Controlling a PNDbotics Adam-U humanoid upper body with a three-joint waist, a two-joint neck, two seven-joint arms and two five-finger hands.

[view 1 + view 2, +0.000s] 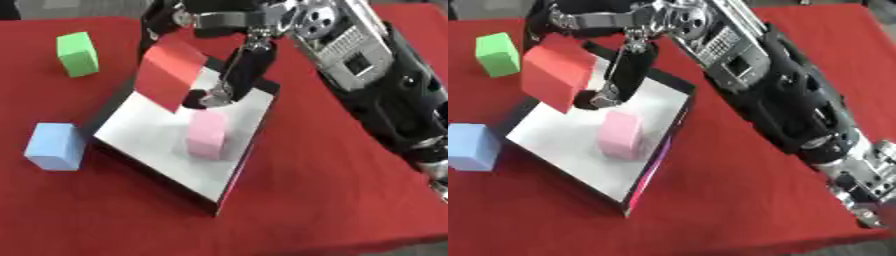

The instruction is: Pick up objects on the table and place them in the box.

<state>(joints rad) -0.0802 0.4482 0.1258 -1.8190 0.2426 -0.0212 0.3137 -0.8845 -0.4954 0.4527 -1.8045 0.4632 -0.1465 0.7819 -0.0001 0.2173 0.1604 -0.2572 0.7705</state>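
Note:
My right hand (242,67) reaches in from the upper right and is shut on a red block (168,75), which hangs tilted above the far left part of the box. One dark finger runs down the block's right side. The box (144,135) is a shallow dark tray with a white floor, lying askew mid-table. Inside it a pink block (206,134) stands upright near the middle. On the red cloth outside, a green block (77,54) sits at the far left and a blue block (54,146) lies left of the box. My left hand shows in no view.
My right forearm (780,95), bulky, black and silver, crosses the right half of the table (332,200) above the cloth. The table's front edge runs along the bottom right.

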